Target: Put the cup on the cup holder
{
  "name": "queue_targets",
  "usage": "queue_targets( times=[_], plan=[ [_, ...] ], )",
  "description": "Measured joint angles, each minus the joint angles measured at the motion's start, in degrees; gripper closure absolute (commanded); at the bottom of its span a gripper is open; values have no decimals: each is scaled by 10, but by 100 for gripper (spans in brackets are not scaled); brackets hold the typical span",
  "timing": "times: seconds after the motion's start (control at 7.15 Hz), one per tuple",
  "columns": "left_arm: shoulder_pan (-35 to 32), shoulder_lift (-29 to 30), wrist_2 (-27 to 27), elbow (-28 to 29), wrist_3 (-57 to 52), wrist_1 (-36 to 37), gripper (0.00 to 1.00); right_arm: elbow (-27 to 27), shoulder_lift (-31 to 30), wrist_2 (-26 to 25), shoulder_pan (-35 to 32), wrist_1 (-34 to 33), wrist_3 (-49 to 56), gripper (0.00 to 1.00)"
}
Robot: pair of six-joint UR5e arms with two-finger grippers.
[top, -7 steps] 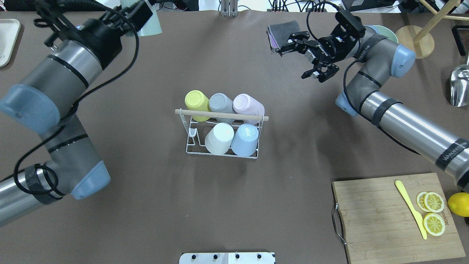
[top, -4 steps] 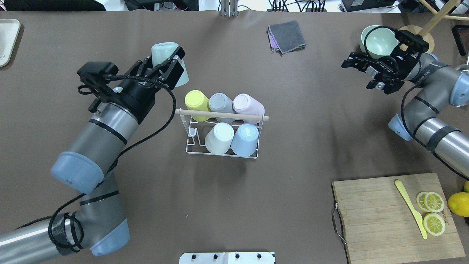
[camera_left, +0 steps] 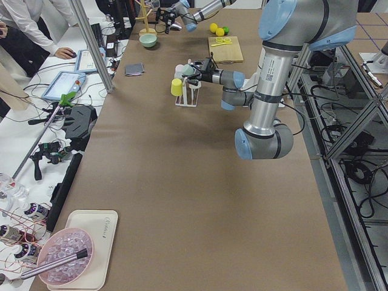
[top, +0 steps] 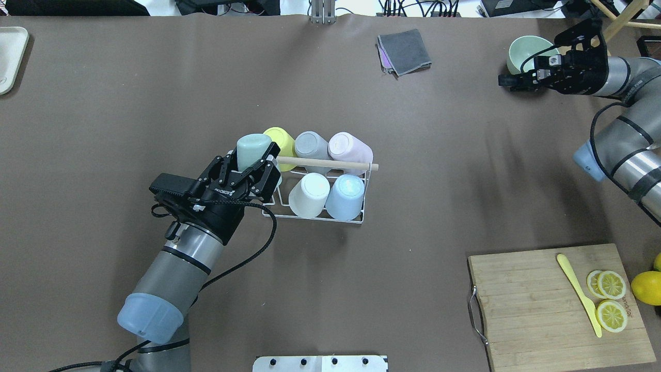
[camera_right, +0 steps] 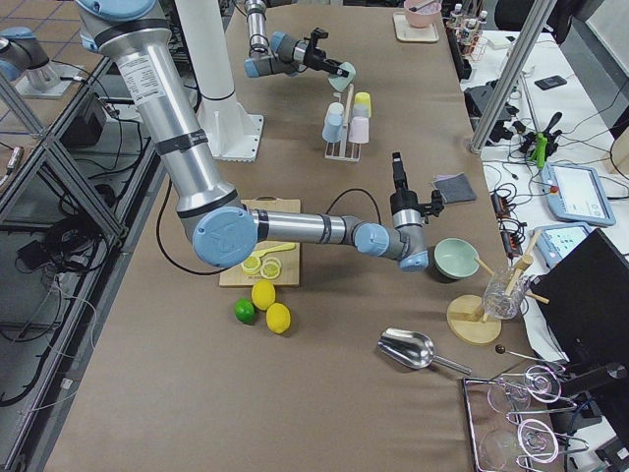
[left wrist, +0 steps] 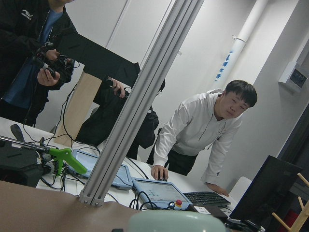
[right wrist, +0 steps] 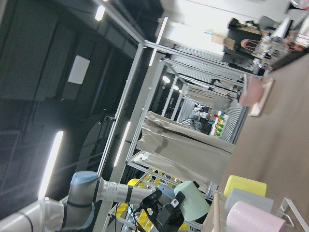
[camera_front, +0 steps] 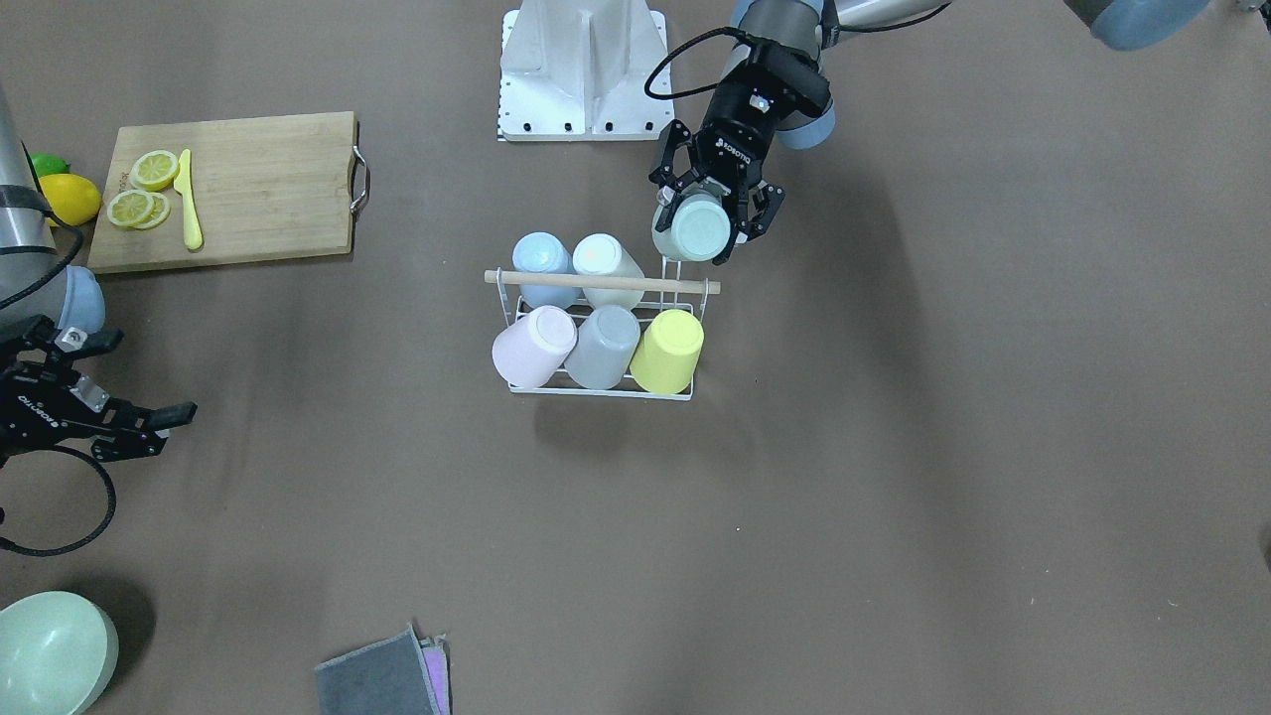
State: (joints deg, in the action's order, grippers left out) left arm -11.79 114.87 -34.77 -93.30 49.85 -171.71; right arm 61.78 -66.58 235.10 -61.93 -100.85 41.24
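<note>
My left gripper (top: pixel 252 164) is shut on a mint green cup (top: pixel 252 147), held bottom-up and tilted over the near left corner of the cup holder (top: pixel 316 217). The holder is a white wire rack with a wooden rod (top: pixel 330 165) across its top. Several cups sit upside down on it: yellow, grey and pink in the far row, white and blue in the near row. In the front-facing view the mint cup (camera_front: pixel 697 228) sits just behind the rod's right end, in my left gripper (camera_front: pixel 711 220). I cannot tell whether it touches a prong. My right gripper (top: pixel 508 81) is open and empty at the far right.
A green bowl (top: pixel 525 50) sits right behind the right gripper. A folded grey cloth (top: pixel 405 50) lies at the back. A wooden cutting board (top: pixel 532 305) with lemon slices and a yellow knife is at the near right, and a lemon (top: pixel 646 287) lies beside it.
My left arm has carried the mint cup from the far left down to the rack's near left corner. My right arm has drawn back to the right, towards the bowl.
</note>
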Motion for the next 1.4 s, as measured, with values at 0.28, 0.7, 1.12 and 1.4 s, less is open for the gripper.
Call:
queue_targets(
  times=[0.28, 0.7, 1.12, 1.4],
  plan=[
    [11, 1, 8, 10, -2, -4, 100, 40, 13, -102, 0, -143, -226, 1],
    [10, 3, 10, 21, -3, -5, 100, 95, 24, -352, -14, -287, -408, 2],
    [7, 3, 17, 26, -4, -4, 3, 130, -6, -574, -19, -222, -548, 2],
    [5, 3, 34, 27, -24, -4, 2, 136, -35, -700, -17, -82, -575, 1]
  ],
)
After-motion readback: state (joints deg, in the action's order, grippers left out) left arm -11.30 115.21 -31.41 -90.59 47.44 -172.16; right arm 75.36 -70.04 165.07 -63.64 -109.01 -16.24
